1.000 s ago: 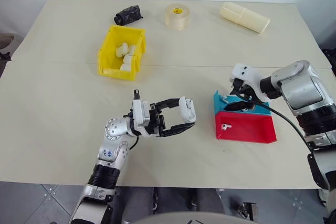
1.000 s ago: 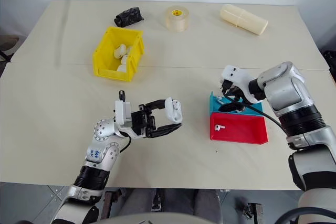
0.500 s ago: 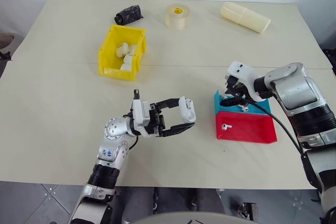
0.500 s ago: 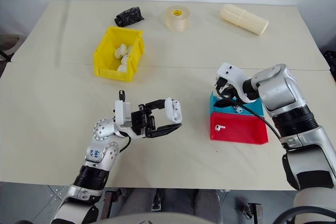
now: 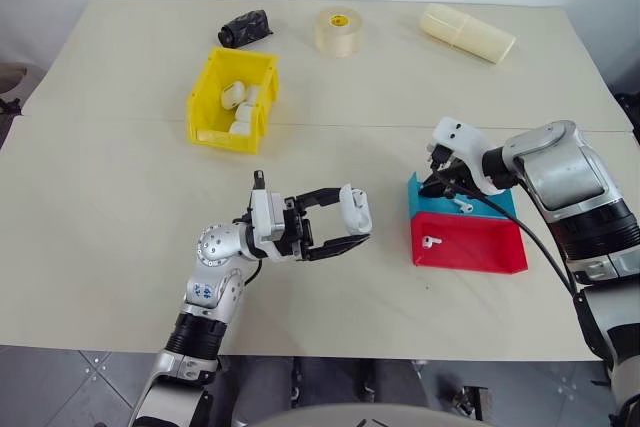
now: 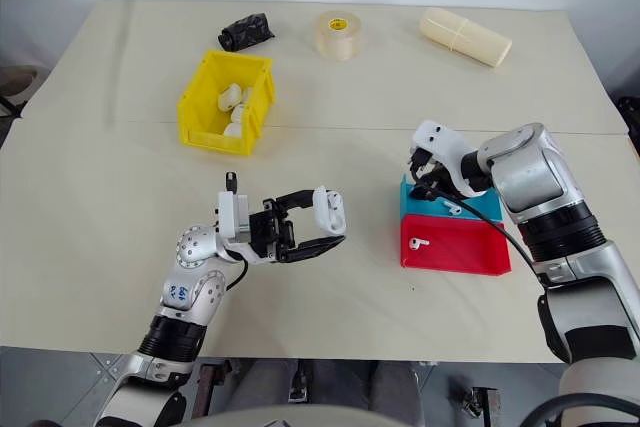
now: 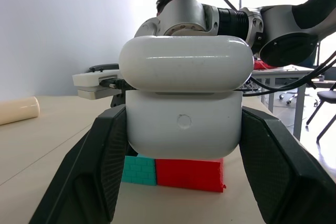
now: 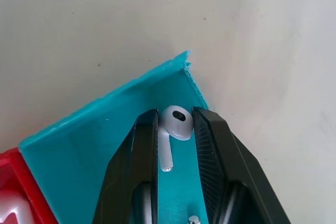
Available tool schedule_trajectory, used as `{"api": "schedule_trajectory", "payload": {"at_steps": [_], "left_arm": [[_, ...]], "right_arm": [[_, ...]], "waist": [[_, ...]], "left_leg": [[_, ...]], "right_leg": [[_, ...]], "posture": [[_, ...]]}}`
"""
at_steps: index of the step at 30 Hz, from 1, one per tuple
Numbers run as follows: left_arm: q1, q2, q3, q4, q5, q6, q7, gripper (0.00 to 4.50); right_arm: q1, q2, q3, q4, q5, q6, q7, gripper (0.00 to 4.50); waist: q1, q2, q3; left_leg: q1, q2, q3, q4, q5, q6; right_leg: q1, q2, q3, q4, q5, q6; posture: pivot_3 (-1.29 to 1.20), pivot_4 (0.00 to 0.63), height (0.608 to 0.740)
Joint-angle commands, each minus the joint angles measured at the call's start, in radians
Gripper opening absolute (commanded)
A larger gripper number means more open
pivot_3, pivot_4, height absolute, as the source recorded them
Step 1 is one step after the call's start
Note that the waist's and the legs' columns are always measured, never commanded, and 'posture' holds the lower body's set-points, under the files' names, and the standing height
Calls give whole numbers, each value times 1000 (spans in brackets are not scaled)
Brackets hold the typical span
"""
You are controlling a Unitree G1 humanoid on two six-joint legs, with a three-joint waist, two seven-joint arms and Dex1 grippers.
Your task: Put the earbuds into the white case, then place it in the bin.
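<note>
Right gripper (image 8: 176,129): black fingers closed on one of the earbuds (image 8: 175,124), head pinched between the tips, stem hanging down between the fingers; positioned inside the teal tray (image 8: 100,129), near its corner.
Teal tray: on the tabletop (image 5: 120,207), touching the red tray (image 5: 480,247), which lies on its near side.
Red tray: holds a second earbud (image 5: 431,242), lying loose on the tray floor.
A further small white piece (image 5: 461,204) shows on the teal tray just beside the right gripper; whether it is the held earbud cannot be told from the head views.

Left gripper (image 7: 184,145): clamped on the white case (image 7: 184,108), a finger against each side of the body; lid (image 7: 186,62) shut, seam visible. Held above the tabletop, midway across it, pointing toward the trays and well apart from them.

Bin (image 5: 205,112): yellow, on the far left part of the tabletop, containing several white items (image 5: 238,107).

Far edge of tabletop: black crumpled object (image 5: 245,27), roll of tape (image 5: 338,30), cream cylinder (image 5: 466,33), in a row left to right.
</note>
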Motion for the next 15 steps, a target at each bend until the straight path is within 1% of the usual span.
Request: {"api": "schedule_trajectory", "payload": {"at_steps": [1,7,11,15], "left_arm": [[-16,-3,4,-30,-16,-6,-3,2782],[-15,1,6,-32,-18,-4,-6,2782],[-22,9,14,-33,-33,7,-15,2782],[-41,16,26,-25,-64,36,-33,2782]], "right_arm": [[11,-20,3,-22,-1,-25,1,966],[5,-37,-26,-22,8,-55,7,966],[10,-90,-132,-62,89,-74,47,966],[99,-124,-275,-136,213,-122,92,966]], "waist": [[0,0,0],[0,0,0],[3,0,0],[4,0,0]], "left_leg": [[0,0,0,0,0,0],[0,0,0,0,0,0],[0,0,0,0,0,0],[0,0,0,0,0,0]], "right_leg": [[0,0,0,0,0,0],[0,0,0,0,0,0],[0,0,0,0,0,0],[0,0,0,0,0,0]], "posture": [[0,150,740],[0,150,740],[0,150,740],[0,150,740]]}}
